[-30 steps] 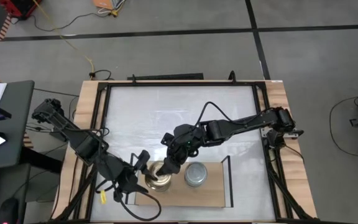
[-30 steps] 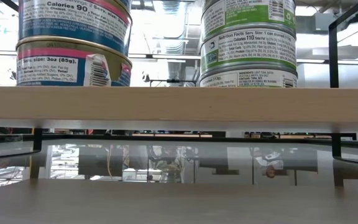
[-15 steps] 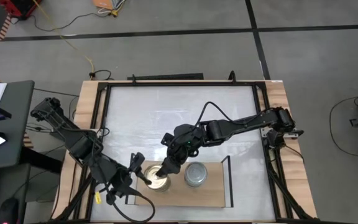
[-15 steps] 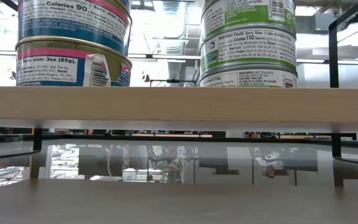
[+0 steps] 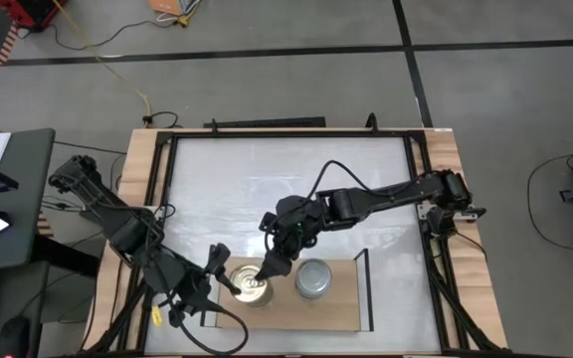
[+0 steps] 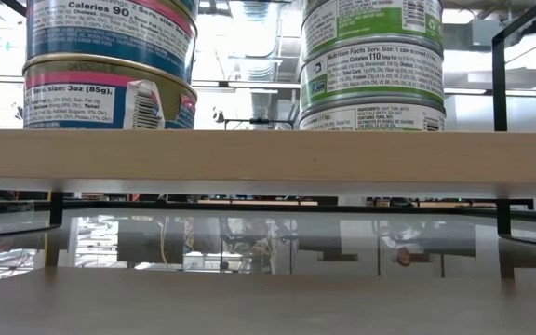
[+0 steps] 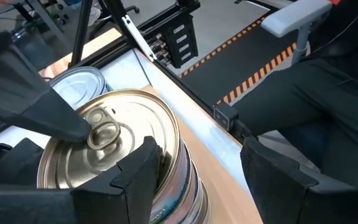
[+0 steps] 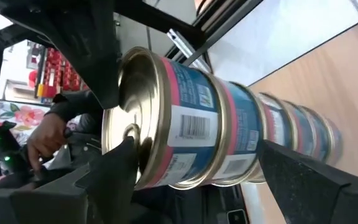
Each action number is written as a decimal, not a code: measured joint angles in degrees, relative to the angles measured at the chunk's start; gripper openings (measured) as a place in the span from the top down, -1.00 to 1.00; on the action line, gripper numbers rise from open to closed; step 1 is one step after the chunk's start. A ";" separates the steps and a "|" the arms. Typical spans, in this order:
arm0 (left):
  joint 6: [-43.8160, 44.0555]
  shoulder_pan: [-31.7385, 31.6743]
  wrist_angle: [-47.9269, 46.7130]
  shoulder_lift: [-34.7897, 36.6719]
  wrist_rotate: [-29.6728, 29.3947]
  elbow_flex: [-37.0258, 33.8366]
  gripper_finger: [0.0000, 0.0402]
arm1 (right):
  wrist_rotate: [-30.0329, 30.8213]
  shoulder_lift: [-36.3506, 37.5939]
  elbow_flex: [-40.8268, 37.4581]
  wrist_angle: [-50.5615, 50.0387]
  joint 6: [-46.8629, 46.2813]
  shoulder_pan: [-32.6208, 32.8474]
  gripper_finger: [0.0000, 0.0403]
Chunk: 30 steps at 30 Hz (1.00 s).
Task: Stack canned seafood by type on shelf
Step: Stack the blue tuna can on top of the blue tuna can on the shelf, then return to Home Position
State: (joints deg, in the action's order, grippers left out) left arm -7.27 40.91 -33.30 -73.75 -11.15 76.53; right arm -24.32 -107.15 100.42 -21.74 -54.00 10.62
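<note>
On the light wooden shelf board [image 5: 338, 303] stand two stacks of round flat tins, a gold-lidded, blue-and-pink-labelled stack [image 5: 251, 286] beside a silver-lidded, green-labelled stack [image 5: 312, 278] (the low view shows them side by side, apart). The right gripper [image 5: 270, 270] hangs over the gold stack's rim with its fingers spread wide and one fingertip [image 7: 73, 124] at the top lid's pull ring. The left gripper [image 5: 216, 271] sits just beside that stack, its fingers parted and holding nothing.

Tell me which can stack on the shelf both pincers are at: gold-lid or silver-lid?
The gold-lid stack, left of the silver-lid stack on the shelf. The left pincer and right pincer flank it, both open; the silver-lid stack stands alone.
</note>
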 joint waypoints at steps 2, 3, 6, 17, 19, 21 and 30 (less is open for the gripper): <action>-0.09 0.02 -0.12 0.53 -0.23 -0.02 -0.07 | -0.02 0.00 0.00 -0.82 0.45 -0.52 -0.75; -0.13 0.02 -0.23 0.78 -0.29 -0.04 -0.07 | -0.02 0.01 0.02 -1.09 0.63 -0.75 -0.75; -0.16 0.02 -0.33 1.38 -0.30 -0.09 -0.07 | -0.23 0.09 0.04 -1.53 1.43 -1.46 -0.75; -1.65 0.06 0.62 1.81 0.08 -0.09 -0.07 | 0.94 6.23 0.02 -4.59 6.19 -4.46 -0.75; -2.55 0.06 0.85 1.81 0.04 -0.09 -0.07 | 1.66 7.94 0.02 -6.09 7.73 -4.54 -0.75; -3.09 0.06 0.93 1.90 0.02 -0.09 -0.07 | 2.21 9.66 0.02 -8.87 10.26 -4.81 -0.75; -5.57 0.10 0.95 6.06 -3.58 -0.09 -0.07 | 14.79 15.33 -0.07 -29.03 25.24 -4.91 -0.75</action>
State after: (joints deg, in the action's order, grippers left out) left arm -12.84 41.01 -32.36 -67.69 -14.73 76.44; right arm -9.52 -91.82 100.35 -50.77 -28.77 5.71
